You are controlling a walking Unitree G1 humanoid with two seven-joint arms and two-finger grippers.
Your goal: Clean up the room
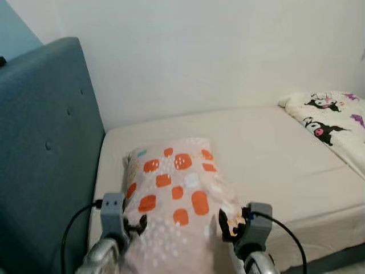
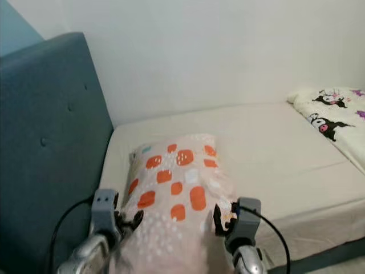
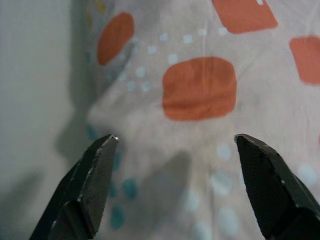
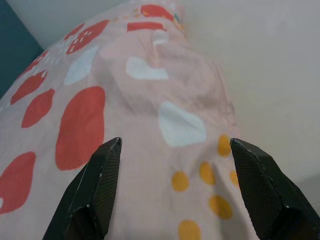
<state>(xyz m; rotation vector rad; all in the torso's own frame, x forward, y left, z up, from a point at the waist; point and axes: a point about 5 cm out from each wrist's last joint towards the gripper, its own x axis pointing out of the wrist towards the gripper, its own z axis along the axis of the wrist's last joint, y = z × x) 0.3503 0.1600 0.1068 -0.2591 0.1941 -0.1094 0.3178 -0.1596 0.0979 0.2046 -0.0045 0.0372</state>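
Now one pillow [image 1: 174,194] lies between two open pincers, left pincer [image 1: 135,225] and right pincer [image 1: 226,224].

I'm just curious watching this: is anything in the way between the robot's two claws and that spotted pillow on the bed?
Nothing visible. The left gripper and right gripper sit open at either side of the pillow, just above its fabric.

A home bedroom: a bed [image 1: 274,148] with a teal padded headboard [image 1: 45,148], patterned pillow [image 1: 177,188] and cartoon-print blanket [image 1: 333,120].

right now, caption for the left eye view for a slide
Both open grippers, left gripper and right gripper, flank the pink pillow on the bed.
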